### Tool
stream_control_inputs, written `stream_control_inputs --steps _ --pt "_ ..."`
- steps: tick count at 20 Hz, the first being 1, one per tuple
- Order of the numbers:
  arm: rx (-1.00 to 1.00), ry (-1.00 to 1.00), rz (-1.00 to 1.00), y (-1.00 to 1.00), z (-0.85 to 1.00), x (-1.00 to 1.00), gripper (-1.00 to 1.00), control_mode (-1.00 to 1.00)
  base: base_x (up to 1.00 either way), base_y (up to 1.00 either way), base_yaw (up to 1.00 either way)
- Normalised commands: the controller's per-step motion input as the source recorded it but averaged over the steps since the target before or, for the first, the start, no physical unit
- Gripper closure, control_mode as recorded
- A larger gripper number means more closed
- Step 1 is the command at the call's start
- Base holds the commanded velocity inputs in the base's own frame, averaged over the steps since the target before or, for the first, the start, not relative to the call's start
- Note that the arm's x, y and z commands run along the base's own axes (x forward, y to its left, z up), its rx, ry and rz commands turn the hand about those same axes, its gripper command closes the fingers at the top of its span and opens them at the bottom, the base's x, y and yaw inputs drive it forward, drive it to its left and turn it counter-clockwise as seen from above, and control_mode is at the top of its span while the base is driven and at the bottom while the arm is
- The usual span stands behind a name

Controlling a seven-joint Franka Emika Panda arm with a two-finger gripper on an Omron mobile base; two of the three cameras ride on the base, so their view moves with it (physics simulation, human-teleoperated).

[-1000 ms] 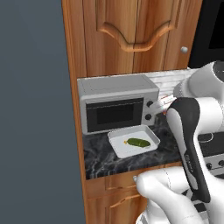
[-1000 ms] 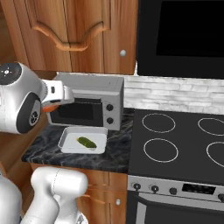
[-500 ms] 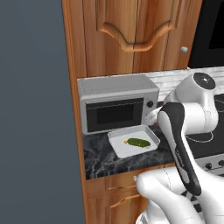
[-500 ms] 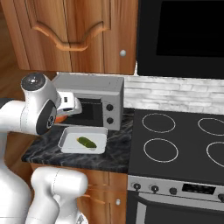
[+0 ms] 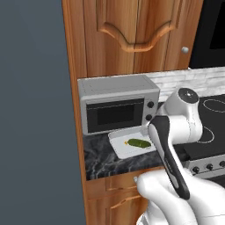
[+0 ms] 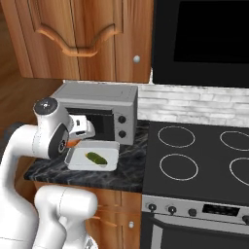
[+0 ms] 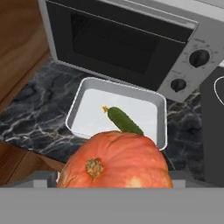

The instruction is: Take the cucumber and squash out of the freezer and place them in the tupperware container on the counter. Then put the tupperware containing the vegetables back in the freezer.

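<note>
A black white-veined marble-look counter (image 5: 99, 158) over orange-brown wooden cabinets carries a grey microwave (image 5: 117, 107); just in front of it lies the shallow whitish-grey rectangular tupperware container (image 7: 89, 87), the small dark green cucumber (image 7: 124, 120) inside. The white arm hangs above that tray, its gripper (image 6: 74, 142) spread wide around the orange squash (image 7: 113, 161)

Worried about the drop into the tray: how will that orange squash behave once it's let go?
The squash looks round and smooth-skinned, so it would probably roll rather than stay put. It looks firm, so it should keep its shape on landing. The tupperware container has only a low rim, and the cucumber already lies inside, so the squash may bump it or settle against a wall.
</note>
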Motion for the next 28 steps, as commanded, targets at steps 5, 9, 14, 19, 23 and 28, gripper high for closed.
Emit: stream_control_inputs --steps 5,9,14,19,23,28 --pt "-0.01 0.01 0.0 0.0 -0.43 0.32 1.0 -1.0 0.0 0.0 0.0" --pt "0.0 0.0 0.0 0.0 -0.39 0.38 1.0 -1.0 0.0 0.0 0.0" --pt "0.0 0.03 0.0 0.0 -0.37 0.37 1.0 -1.0 0.0 0.0 0.0" --pt "0.0 0.02 0.0 0.0 -0.34 0.26 1.0 -1.0 0.0 0.0 0.0" --pt "0.0 0.09 0.0 0.0 -0.27 0.38 1.0 -1.0 0.0 0.0 0.0" --pt "0.0 0.13 0.0 0.0 -0.25 0.41 1.0 -1.0 0.0 0.0 0.0"
